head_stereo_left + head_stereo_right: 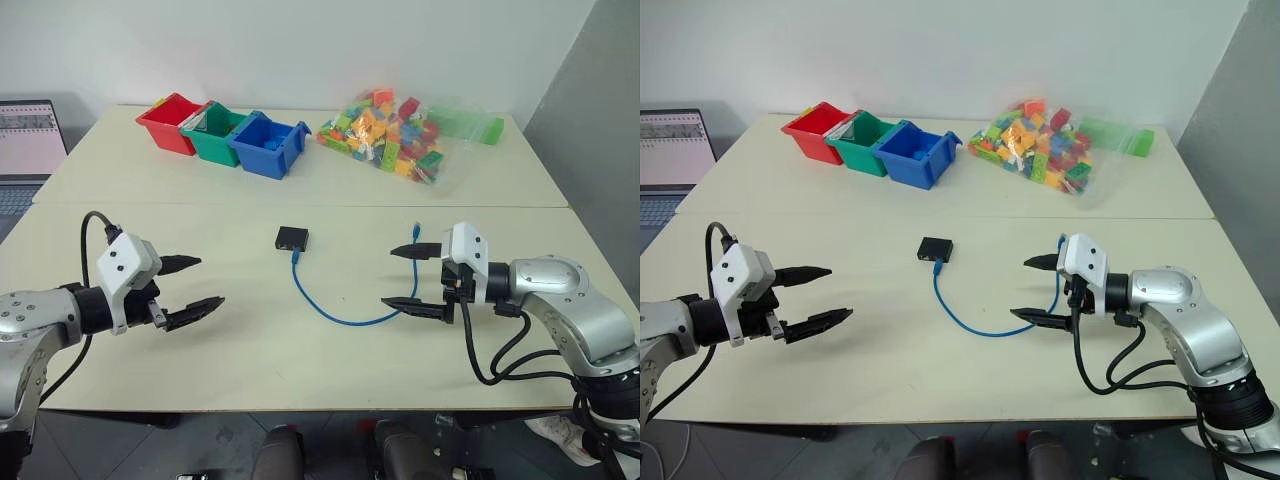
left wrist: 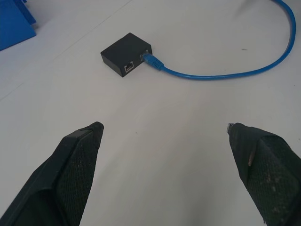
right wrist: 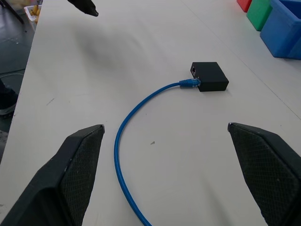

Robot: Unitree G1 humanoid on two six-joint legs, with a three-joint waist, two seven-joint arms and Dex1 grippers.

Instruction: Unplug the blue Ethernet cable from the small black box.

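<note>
The small black box (image 1: pixel 292 238) lies on the table's middle, with one end of the blue Ethernet cable (image 1: pixel 330 313) plugged into its near side (image 2: pixel 151 60). The cable curves toward me and round to the right, its free plug (image 1: pixel 416 231) lying beyond my right gripper. My left gripper (image 1: pixel 195 284) hovers open at the left, well short of the box. My right gripper (image 1: pixel 412 276) hovers open at the right, over the cable's bend. Nothing is between either pair of fingers (image 2: pixel 77 160) (image 3: pixel 77 162).
Red (image 1: pixel 168 123), green (image 1: pixel 215 132) and blue (image 1: pixel 268 146) bins stand in a row at the back left. A clear bag of coloured bricks (image 1: pixel 390 134) lies at the back right. A laptop (image 1: pixel 25 140) sits off the left edge. A seam (image 1: pixel 300 205) runs between two tables.
</note>
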